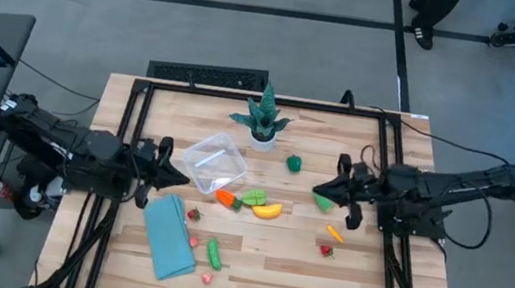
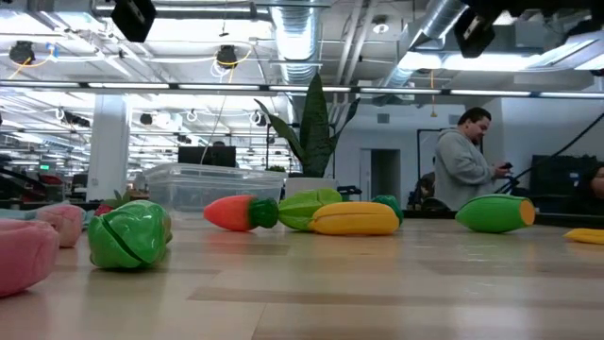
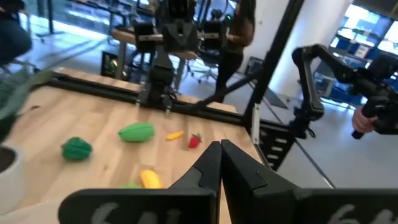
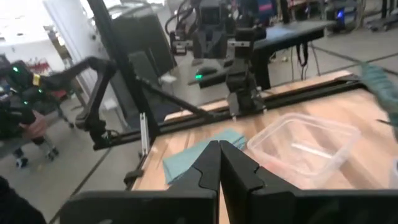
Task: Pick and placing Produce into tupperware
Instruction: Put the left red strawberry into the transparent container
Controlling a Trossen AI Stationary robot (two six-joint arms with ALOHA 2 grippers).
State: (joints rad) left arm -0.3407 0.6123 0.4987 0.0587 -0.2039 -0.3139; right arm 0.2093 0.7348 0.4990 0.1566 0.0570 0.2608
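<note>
The clear tupperware [image 1: 213, 162] stands on the table left of centre, and also shows in the right wrist view [image 4: 305, 146]. Produce lies around it on the table. An orange carrot [image 1: 225, 198], a green piece [image 1: 253, 198] and a yellow piece [image 1: 268, 210] lie beside its near side. A round green piece [image 1: 294, 163] lies to its right. My left gripper [image 1: 183, 182] is shut and empty, left of the tupperware. My right gripper [image 1: 317, 191] is shut and empty, high above a green piece [image 1: 326, 203] that rests on the table.
A folded light-blue cloth [image 1: 169, 236] lies at the near left. A spiky plant in a white pot [image 1: 262, 123] stands at the far middle. More small pieces lie near the front: a green cucumber [image 1: 214, 252], a red strawberry [image 1: 326, 251] and an orange piece [image 1: 335, 233]. A person [image 2: 462, 162] stands in the room behind.
</note>
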